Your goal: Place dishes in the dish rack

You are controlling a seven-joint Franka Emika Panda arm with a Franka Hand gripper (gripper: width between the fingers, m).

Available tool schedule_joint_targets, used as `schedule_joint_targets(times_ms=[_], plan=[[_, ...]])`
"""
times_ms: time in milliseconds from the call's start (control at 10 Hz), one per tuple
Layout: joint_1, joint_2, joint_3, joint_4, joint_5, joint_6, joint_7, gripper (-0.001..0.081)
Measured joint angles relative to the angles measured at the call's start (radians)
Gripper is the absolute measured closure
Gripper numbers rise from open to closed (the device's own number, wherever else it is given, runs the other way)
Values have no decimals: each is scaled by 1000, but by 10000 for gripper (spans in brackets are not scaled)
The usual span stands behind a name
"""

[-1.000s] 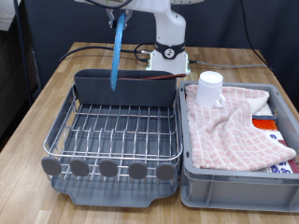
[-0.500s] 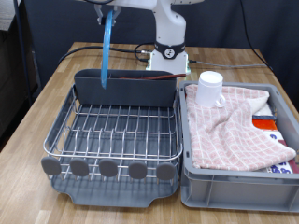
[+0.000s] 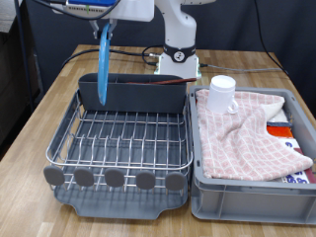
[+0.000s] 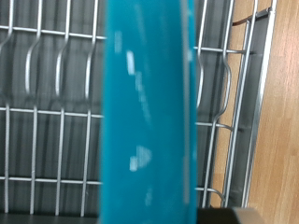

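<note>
The light-blue plate (image 3: pixel 103 65) hangs on edge from my gripper (image 3: pixel 104 26) at the top left of the exterior view, above the far left part of the dish rack (image 3: pixel 122 138), near its tall grey compartment (image 3: pixel 133 93). In the wrist view the plate (image 4: pixel 149 112) fills the middle, with the rack's wire grid (image 4: pixel 47 112) below it; a fingertip shows at the bottom edge, just right of the plate. The white mug (image 3: pixel 221 92) stands upside down on the checked cloth. The wooden spoon lies across the top of the tall grey compartment.
A grey plastic bin (image 3: pixel 252 188) at the exterior view's right holds the pink-and-white checked cloth (image 3: pixel 253 133). The robot base (image 3: pixel 178 59) and cables stand behind the rack. The wooden table (image 3: pixel 39 118) shows to the left of the rack.
The gripper has carried the plate to the exterior view's left and lowered it a little, from over the compartment's middle to its left end.
</note>
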Motion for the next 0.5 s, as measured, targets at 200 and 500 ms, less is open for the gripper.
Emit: schedule_joint_targets(times_ms=[200,500], plan=[[0,42,-13,5,8,29,-19,772],[0,101,-28,5,36,79,-44,772]])
